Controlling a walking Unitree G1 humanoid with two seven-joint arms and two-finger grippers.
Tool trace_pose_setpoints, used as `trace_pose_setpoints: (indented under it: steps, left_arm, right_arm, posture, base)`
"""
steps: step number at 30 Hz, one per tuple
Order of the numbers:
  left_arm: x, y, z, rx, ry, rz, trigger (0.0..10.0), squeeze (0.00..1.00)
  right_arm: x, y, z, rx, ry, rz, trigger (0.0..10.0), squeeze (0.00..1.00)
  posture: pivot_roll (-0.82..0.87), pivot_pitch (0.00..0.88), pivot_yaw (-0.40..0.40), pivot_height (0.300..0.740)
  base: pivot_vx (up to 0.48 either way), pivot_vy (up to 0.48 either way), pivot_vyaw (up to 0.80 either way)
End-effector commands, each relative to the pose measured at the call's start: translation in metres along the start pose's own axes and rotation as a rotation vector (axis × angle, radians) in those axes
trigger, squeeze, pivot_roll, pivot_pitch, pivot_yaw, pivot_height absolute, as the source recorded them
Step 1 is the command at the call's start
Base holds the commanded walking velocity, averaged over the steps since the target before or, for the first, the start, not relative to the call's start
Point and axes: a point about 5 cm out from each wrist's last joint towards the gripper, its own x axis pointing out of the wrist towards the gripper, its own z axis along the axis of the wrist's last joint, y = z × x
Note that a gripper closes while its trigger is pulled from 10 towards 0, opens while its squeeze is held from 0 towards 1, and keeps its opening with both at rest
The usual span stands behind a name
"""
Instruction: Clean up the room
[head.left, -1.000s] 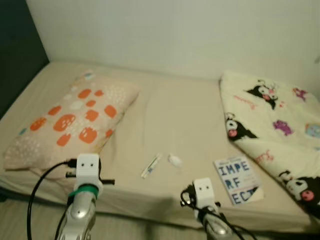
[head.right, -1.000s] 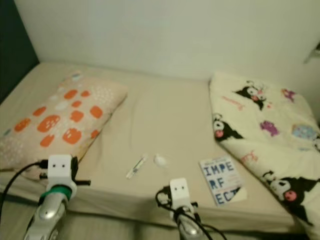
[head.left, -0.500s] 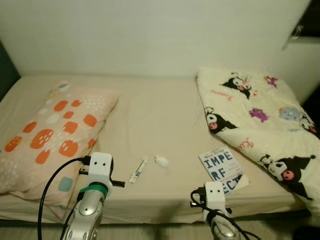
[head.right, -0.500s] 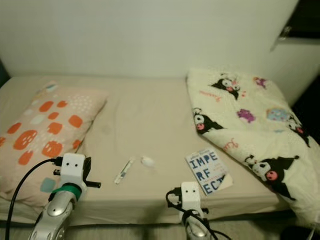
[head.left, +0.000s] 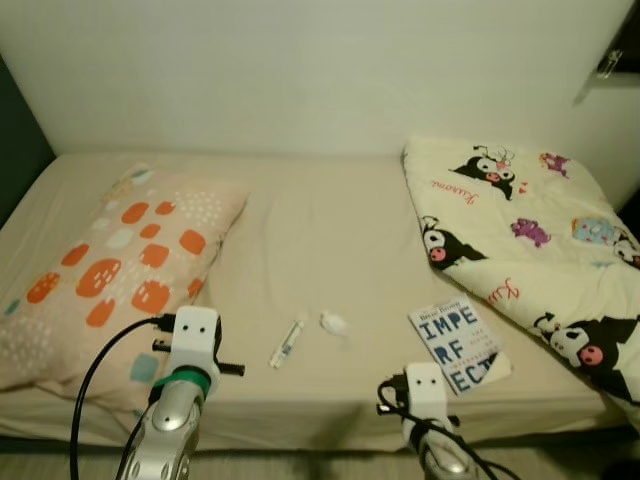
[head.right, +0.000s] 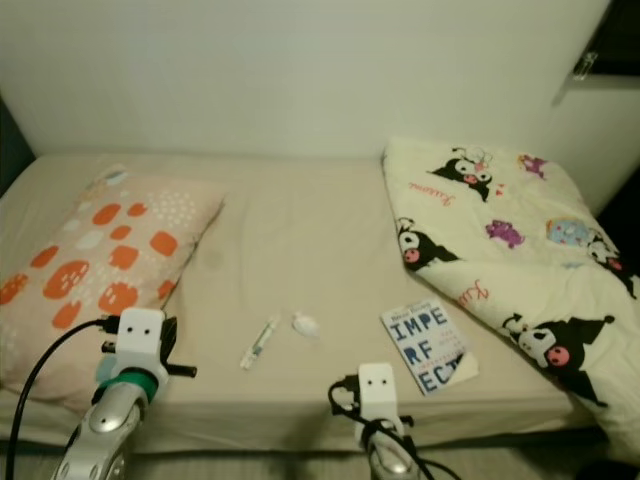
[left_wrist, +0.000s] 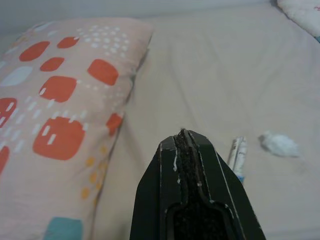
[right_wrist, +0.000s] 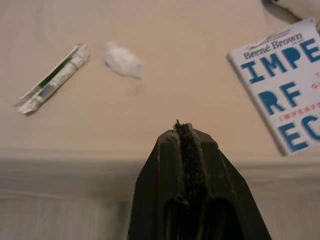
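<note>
Nothing on the bed has moved. Both grippers, left and right, hover closed and empty at its near edge; wrapper, crumpled tissue and book lie near the front of the mattress.

bed | pillow left | blanket right | wrapper, tissue, book near front edge

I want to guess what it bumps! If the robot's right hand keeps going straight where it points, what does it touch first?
Probably the bare bed sheet, in the gap between the white crumpled bit and the book. The right hand is shut, and depth is hard to judge.
</note>
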Motion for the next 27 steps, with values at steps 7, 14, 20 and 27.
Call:
trace_pose_setpoints:
  steps: [7,14,20,27]
  left_arm:
    - [-0.0018,0.0058,-0.0079,0.007,0.041,0.019,10.0,0.00]
    - [-0.0024,0.0071,-0.0071,0.009,0.043,0.020,10.0,0.00]
    - [-0.0019,0.0076,-0.0063,0.011,0.043,0.017,10.0,0.00]
    - [-0.0030,0.0074,-0.0069,0.017,0.050,0.006,10.0,0.00]
  right_arm:
    - [-0.0009,0.0077,-0.0052,0.017,0.027,0.012,10.0,0.00]
    - [-0.0012,0.0085,-0.0058,0.023,0.028,0.008,10.0,0.00]
    - [-0.0010,0.0083,-0.0053,0.025,0.026,0.004,10.0,0.00]
    - [-0.0017,0.0078,-0.0065,0.034,0.027,-0.009,10.0,0.00]
  posture:
    - [0.08,0.011,0.065,0.740]
    - [0.09,0.018,0.069,0.740]
    - [0.09,0.022,0.074,0.740]
    - [0.08,0.025,0.090,0.740]
  base:
    - [0.000,0.480,0.00]
    - [0.000,0.480,0.00]
    - [0.000,0.480,0.00]
    - [0.000,0.480,0.00]
